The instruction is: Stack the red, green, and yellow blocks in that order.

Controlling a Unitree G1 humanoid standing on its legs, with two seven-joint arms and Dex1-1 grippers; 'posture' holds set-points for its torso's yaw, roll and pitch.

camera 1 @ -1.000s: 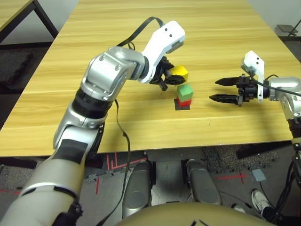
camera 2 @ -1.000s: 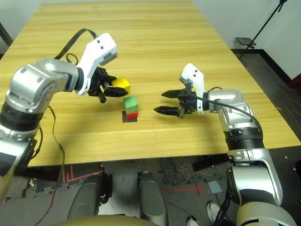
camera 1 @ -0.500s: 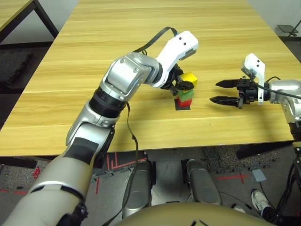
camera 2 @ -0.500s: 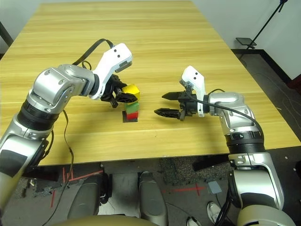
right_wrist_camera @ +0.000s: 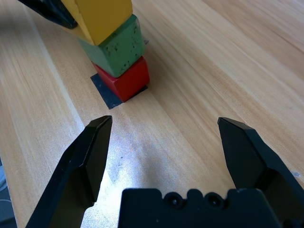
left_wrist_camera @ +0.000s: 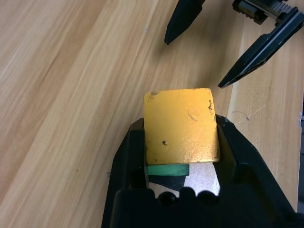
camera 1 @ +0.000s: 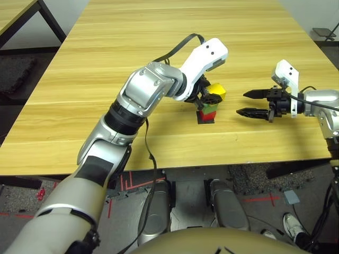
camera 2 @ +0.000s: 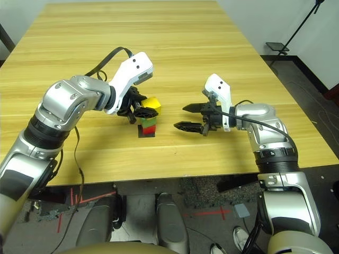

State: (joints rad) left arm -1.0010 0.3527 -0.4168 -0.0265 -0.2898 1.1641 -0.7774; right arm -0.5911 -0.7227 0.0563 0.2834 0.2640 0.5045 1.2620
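The wooden desk [camera 1: 106, 79] carries everything, and the stack stands well in from all its edges, somewhat toward the near edge and the robot's right. The left gripper [camera 2: 142, 111] is clamped on the yellow block [left_wrist_camera: 180, 126], its two black fingers [left_wrist_camera: 130, 156] pressing opposite faces, and holds it over the green block [right_wrist_camera: 116, 47]. The right gripper [camera 1: 253, 103] hangs spread wide and empty, just beside the stack on its right-edge side, fingertips pointing at it.

The green block sits on the red block [right_wrist_camera: 126, 80], which rests on the flat black square patch [right_wrist_camera: 107, 92]. In the right wrist view the yellow block looks skewed and shifted off the green one toward the left arm, and whether the two faces touch cannot be told.

The risks, as I judge them: letting go with that overhang could tip the yellow block off; pushing down or sideways to correct it could slide the green block on the red or topple the stack; fingers opening unevenly could drag the cube; and the right gripper is close enough that a small drift inward would knock the tower.
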